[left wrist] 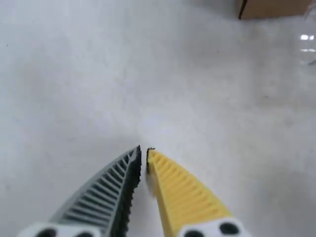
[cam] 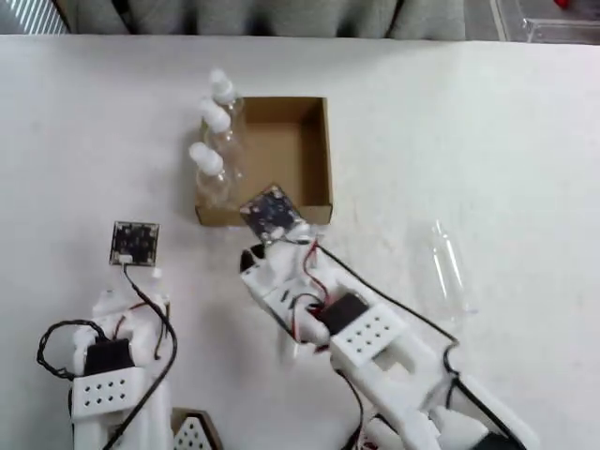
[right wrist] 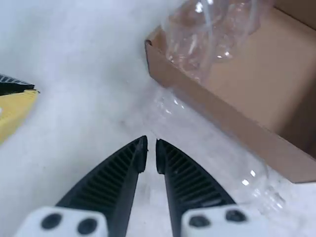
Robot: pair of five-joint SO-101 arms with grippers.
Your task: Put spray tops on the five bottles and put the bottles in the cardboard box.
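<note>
matte white table [cam: 469, 122], square cardboard box [cam: 291, 159], clear bottles [cam: 212, 159]; left pincer [left wrist: 144, 157] and right pincer [right wrist: 150, 149] ridged, pressed together

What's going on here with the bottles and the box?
Two robot arms are partway through boxing spray bottles. Three capped bottles sit in the cardboard box. One clear bottle lies on the table off to the right. The right hand is shut, holding nothing, beside the box's near wall. The left hand is shut over bare table.
</note>
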